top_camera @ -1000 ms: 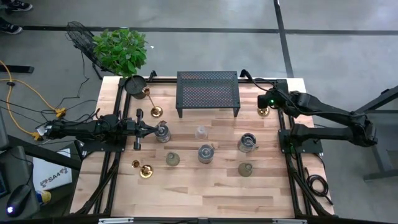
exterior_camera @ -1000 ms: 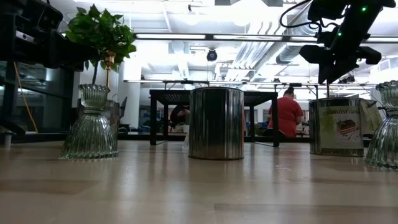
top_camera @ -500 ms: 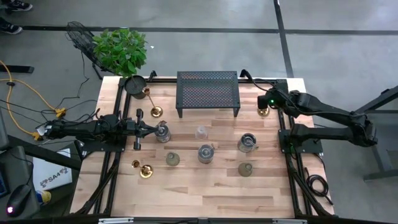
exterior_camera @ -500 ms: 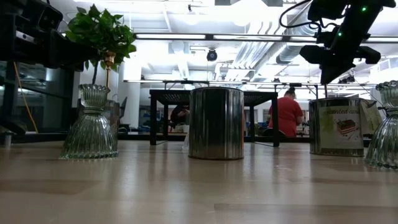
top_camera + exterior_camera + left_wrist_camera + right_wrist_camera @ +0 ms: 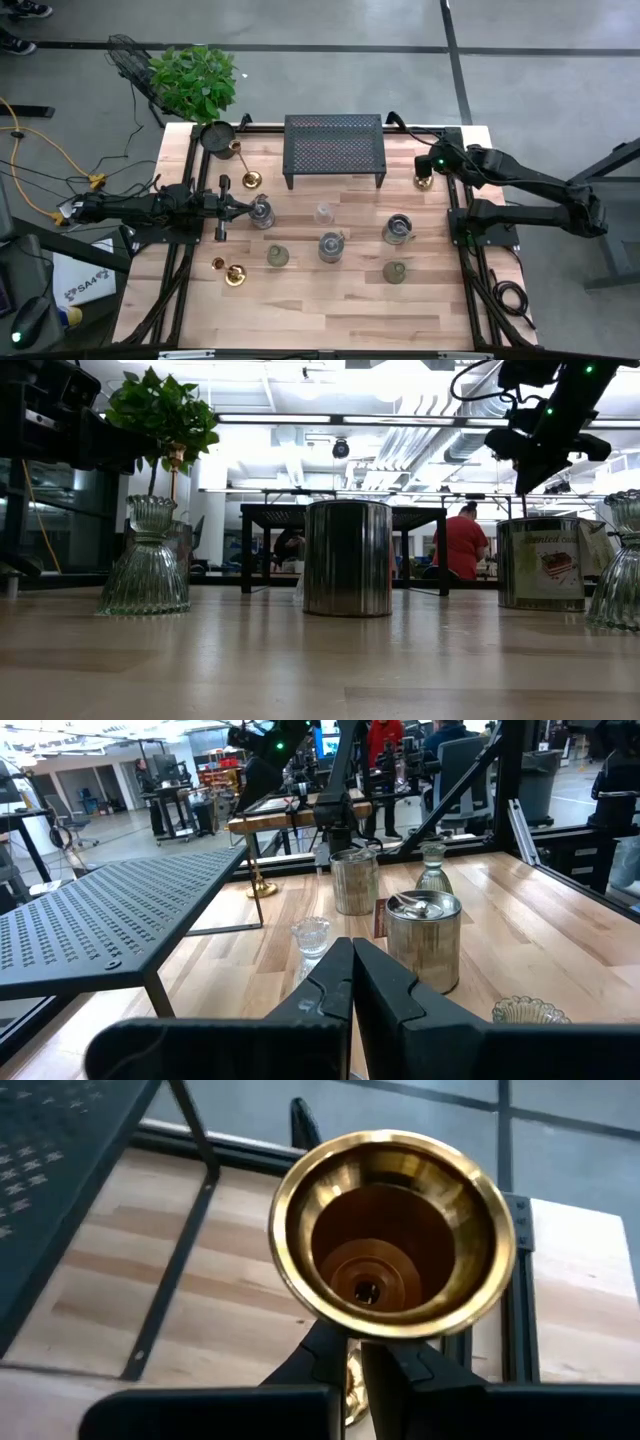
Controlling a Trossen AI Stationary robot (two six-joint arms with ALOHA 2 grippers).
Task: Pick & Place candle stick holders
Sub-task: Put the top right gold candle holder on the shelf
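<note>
We've got right gripper [image 5: 428,172] clamped on brass candlestick [image 5: 390,1230], upper right; left gripper [image 5: 352,982] closed, empty, mid-left.

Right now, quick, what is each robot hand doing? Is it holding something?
Left gripper: shut, holding nothing.
Right gripper: shut on the stem of a gold candlestick, by the black rack.

In the right wrist view, the brass candlestick's [image 5: 390,1240] stem is hidden behind its own cup and the dark fingers [image 5: 420,1380]. In the low view, a ribbed glass holder [image 5: 618,560] is cut off by the picture's edge. From above, the candlestick is mostly covered by the right gripper [image 5: 427,172].
</note>
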